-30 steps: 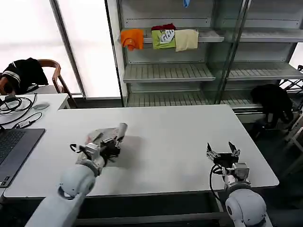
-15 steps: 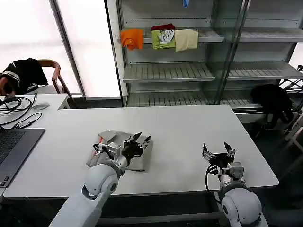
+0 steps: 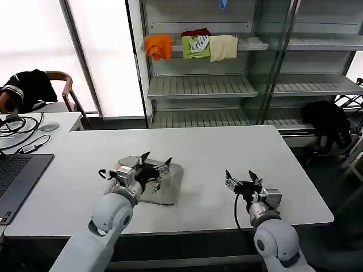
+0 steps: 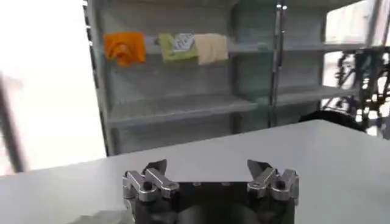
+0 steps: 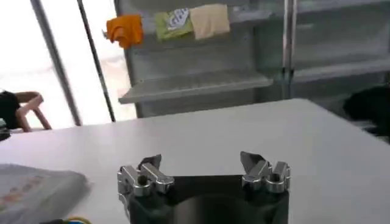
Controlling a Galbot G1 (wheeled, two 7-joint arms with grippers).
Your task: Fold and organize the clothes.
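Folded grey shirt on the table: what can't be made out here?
- Head view: the left hand hovers over the folded light grey cotton shirt, covering its near-left part; the chest print shows only in part and the collar cannot be made out.
- Left wrist view: just a grey corner of the shirt shows, cut off by the frame edge.
- Right wrist view: the shirt is cut by the frame edge; its orange marking is too blurred to read.

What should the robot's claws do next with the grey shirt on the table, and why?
Probably bring the open right claw over to pinch the folded grey shirt by its right edge. The shirt lies loose on the white table, nothing holds it, and the open right claw is moving in towards it.
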